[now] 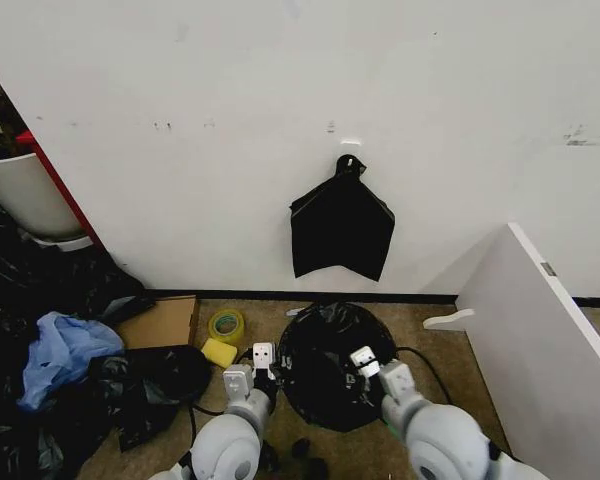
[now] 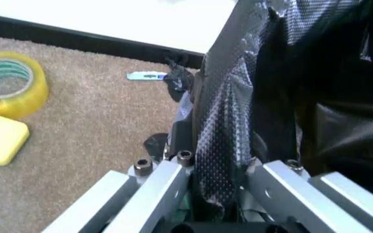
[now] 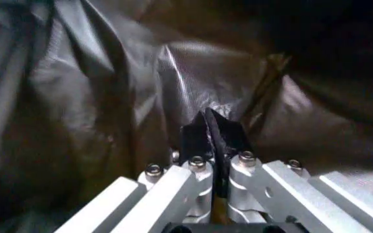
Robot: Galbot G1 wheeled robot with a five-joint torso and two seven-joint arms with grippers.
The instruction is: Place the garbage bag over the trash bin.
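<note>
I have only the left tool clamped on the garbage bag; I should pull evenly around the bin.

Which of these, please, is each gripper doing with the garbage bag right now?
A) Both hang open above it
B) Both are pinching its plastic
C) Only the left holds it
C: only the left gripper is shut on a fold of the garbage bag.
</note>
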